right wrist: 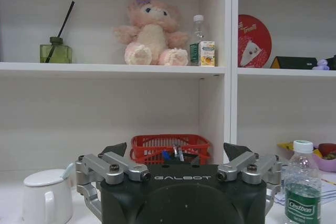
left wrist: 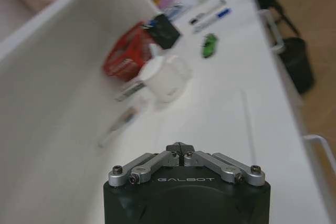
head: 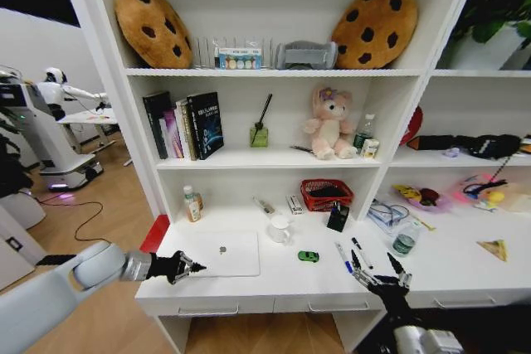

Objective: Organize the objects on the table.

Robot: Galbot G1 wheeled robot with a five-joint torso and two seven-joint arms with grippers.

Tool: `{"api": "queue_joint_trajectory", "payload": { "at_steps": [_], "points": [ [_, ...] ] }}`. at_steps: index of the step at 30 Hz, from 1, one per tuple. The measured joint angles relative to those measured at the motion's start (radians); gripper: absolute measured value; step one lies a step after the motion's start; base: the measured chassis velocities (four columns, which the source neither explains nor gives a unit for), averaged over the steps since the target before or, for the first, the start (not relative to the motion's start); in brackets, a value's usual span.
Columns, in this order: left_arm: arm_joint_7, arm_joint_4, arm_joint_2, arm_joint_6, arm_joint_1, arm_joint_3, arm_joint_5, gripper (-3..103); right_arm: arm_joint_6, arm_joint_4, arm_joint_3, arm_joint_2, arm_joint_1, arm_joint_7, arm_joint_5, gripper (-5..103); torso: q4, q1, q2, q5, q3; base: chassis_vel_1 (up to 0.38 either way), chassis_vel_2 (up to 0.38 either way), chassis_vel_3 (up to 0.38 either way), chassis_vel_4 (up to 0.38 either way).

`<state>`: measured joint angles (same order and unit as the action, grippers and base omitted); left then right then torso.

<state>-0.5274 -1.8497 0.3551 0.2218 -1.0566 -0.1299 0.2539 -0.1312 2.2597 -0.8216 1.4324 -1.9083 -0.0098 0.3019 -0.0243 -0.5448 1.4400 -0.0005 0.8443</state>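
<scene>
A slim silver laptop (head: 224,253) lies closed on the left part of the white table (head: 448,275). My left gripper (head: 196,269) is shut and empty, its tip at the laptop's front left corner; its fingers (left wrist: 180,148) meet in the left wrist view. A tiny green toy car sits right of the laptop. Two pens (head: 348,253) (left wrist: 210,17) lie beside it. My right gripper (head: 379,271) (right wrist: 176,150) stands open and empty just in front of the pens, near the table's front edge. A flat yellow triangle (head: 495,248) lies far right.
A white mug (head: 280,228) (right wrist: 47,195), a red basket (head: 326,194) (right wrist: 169,145), a black box (head: 338,217) and a water bottle (head: 404,240) (right wrist: 303,190) stand behind the objects. A small bottle (head: 192,203) stands at the back left. Shelves rise directly behind the table.
</scene>
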Motion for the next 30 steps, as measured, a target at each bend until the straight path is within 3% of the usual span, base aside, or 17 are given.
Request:
{"api": "queue_joint_trajectory", "payload": {
  "at_steps": [1,2,3,4,5,6,8,9,11,12,15,17,18,20,22,25,30],
  "points": [
    [0.052,-0.002,0.015,-0.019,-0.028,-0.037,0.04,0,0.0,0.004,-0.002,0.002,-0.001,0.003,0.003,100,-0.0003,0.0,0.0,0.0,0.0,0.0,0.0,0.0,0.0],
    [0.154,-0.028,0.057,-0.058,-0.108,-0.15,0.102,0,0.004,0.01,-0.003,0.001,-0.001,0.007,0.007,100,-0.0002,0.0,0.0,0.0008,0.0,0.0,0.0,0.0,0.0],
    [0.154,-0.028,0.057,-0.058,-0.108,-0.15,0.102,0,0.004,0.01,-0.003,0.001,-0.001,0.007,0.007,100,-0.0002,0.0,0.0,0.0008,0.0,0.0,0.0,0.0,0.0],
    [0.211,-0.049,0.088,-0.079,-0.163,-0.222,0.131,0,0.007,0.012,-0.003,-0.002,0.0,0.009,0.01,100,-0.0003,0.0,0.0,0.0009,0.0,0.0,0.0,0.0,0.0],
    [0.342,-0.101,0.167,-0.135,-0.301,-0.362,0.189,0,0.012,0.017,-0.001,-0.009,0.001,0.011,0.02,100,0.0002,0.0,0.0,0.0008,0.0,0.0,0.0,0.0,0.0],
    [0.342,-0.101,0.167,-0.135,-0.301,-0.362,0.189,0,0.012,0.017,-0.001,-0.009,0.001,0.011,0.02,100,0.0002,0.0,0.0,0.0008,0.0,0.0,0.0,0.0,0.0],
    [0.576,-0.216,0.314,-0.266,-0.516,-0.519,0.283,0,0.018,0.019,0.002,-0.017,0.0,0.012,0.035,100,0.0017,0.0,0.0,0.0,0.0,0.0,0.0,0.0,0.0],
    [0.576,-0.216,0.314,-0.266,-0.516,-0.519,0.283,0,0.018,0.019,0.002,-0.017,0.0,0.012,0.035,100,0.0017,0.0,0.0,0.0,0.0,0.0,0.0,0.0,0.0],
    [0.823,-0.371,0.49,-0.38,-0.672,-0.61,0.379,0,0.025,0.022,0.01,-0.027,-0.005,0.012,0.046,100,0.0015,0.0,0.0,0.0007,0.0,0.0,0.0,0.0,0.0],
    [0.874,-0.424,0.553,-0.401,-0.715,-0.63,0.393,-2,0.029,0.024,0.013,-0.031,-0.005,0.012,0.047,100,0.0013,0.0,0.0,0.0003,0.0,0.0,0.0,0.0,0.0],
    [0.906,-0.477,0.619,-0.416,-0.764,-0.651,0.393,-2,0.033,0.029,0.017,-0.035,-0.005,0.012,0.047,100,0.0009,0.0,0.0,0.0008,0.0,0.0,0.0,0.0,0.0],
    [0.915,-0.566,0.734,-0.422,-0.848,-0.68,0.33,14,0.043,0.042,0.023,-0.045,-0.006,0.013,0.047,100,0.001,0.0,0.0,0.0008,0.0,0.0,0.0,0.0,0.0],
    [0.915,-0.566,0.734,-0.422,-0.848,-0.68,0.33,14,0.043,0.042,0.023,-0.045,-0.006,0.013,0.047,100,0.001,0.0,0.0,0.0008,0.0,0.0,0.0,0.0,0.0],
    [0.888,-0.624,0.793,-0.415,-0.891,-0.686,0.252,24,0.045,0.051,0.03,-0.049,-0.006,0.013,0.037,100,0.001,0.0,0.0,0.0008,0.0,0.0,0.0,0.0,0.0],
    [0.879,-0.639,0.8,-0.412,-0.899,-0.687,0.233,24,0.045,0.053,0.032,-0.049,-0.006,0.013,0.032,100,0.0009,0.0,0.0,0.0009,0.0,0.0,0.0,0.0,0.0],
    [0.828,-0.662,0.787,-0.416,-0.912,-0.699,0.196,41,0.043,0.063,0.037,-0.038,-0.01,0.011,0.009,100,0.0006,0.0,0.0,0.0006,0.0,0.0,0.0,0.0,0.0],
    [0.793,-0.662,0.763,-0.423,-0.907,-0.713,0.204,57,0.031,0.061,0.037,-0.028,-0.014,0.006,-0.004,100,0.0006,0.0,0.0,0.0004,0.0,0.0,0.0,0.0,0.0]
  ]
}}
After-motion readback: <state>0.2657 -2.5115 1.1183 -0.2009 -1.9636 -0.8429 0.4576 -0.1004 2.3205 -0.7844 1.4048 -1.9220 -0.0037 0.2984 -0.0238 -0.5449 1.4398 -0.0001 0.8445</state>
